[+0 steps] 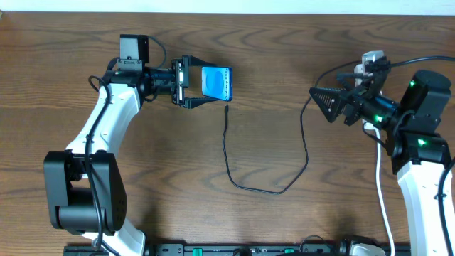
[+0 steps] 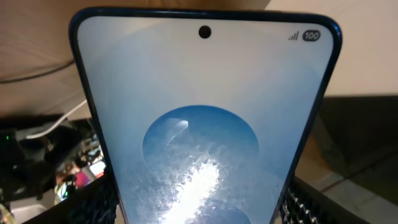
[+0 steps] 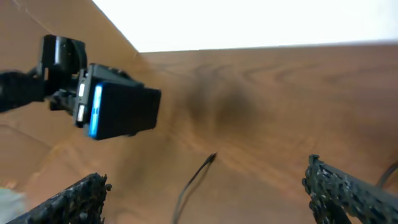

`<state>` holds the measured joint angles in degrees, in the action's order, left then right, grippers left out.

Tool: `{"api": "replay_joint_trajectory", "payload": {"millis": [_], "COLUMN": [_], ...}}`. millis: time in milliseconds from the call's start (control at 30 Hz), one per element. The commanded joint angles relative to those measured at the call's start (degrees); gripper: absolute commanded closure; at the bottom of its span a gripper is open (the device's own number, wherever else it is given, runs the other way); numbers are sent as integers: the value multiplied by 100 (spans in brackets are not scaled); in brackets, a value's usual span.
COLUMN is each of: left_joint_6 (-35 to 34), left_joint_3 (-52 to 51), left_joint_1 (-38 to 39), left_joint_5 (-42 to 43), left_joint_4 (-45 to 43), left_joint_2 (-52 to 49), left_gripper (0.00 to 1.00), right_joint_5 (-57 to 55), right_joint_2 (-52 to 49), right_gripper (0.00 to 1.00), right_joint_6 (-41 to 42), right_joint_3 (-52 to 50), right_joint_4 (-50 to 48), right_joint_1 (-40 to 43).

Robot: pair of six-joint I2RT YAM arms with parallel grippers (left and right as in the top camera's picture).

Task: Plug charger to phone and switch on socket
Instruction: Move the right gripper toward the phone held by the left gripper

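The phone (image 1: 217, 82), blue-screened with a black frame, is held well above the table with my left gripper (image 1: 207, 83) shut on its long edges. Its screen fills the left wrist view, the phone (image 2: 205, 93) sitting between the black fingers (image 2: 93, 205). The charger (image 1: 227, 153), a thin black cable, loops over the table; its plug tip (image 1: 225, 109) lies just below the phone. My right gripper (image 1: 323, 102) stands open at the right, apart from everything. In the right wrist view, the right gripper (image 3: 208, 193) faces the plug tip (image 3: 212, 157) and the raised phone (image 3: 121, 112). The socket (image 1: 370, 62) is largely hidden behind the right arm.
A white cord (image 1: 380, 188) runs down the right side beside the right arm. The left arm's base (image 1: 82, 188) stands at the lower left. A black rail (image 1: 249, 249) lines the front edge. Bare wooden table (image 1: 284, 43) lies between the arms.
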<state>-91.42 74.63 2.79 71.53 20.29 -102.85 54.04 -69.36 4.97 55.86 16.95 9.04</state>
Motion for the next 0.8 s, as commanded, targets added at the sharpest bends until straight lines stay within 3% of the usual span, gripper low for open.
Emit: {"api": "replay_joint_trajectory", "payload": {"millis": [0, 167, 333, 767], "left_joint_6": [131, 186, 433, 433], "left_joint_3": [70, 61, 61, 61], "left_joint_1": [-13, 44, 153, 739], "left_joint_5": [-409, -1093, -1676, -2509], "left_joint_4": [-26, -26, -22, -4], "left_joint_2": [105, 105, 105, 105], "left_gripper": [36, 36, 40, 40], "right_joint_5": [262, -72, -682, -754], "right_joint_2": [-79, -273, -544, -1683], "right_gripper": [1, 7, 2, 4], "right_joint_6": [483, 487, 774, 1432], "right_joint_3": [103, 103, 103, 103], "right_joint_4": [17, -31, -210, -1674], "right_joint_1": [-61, -492, -1056, -2330]}}
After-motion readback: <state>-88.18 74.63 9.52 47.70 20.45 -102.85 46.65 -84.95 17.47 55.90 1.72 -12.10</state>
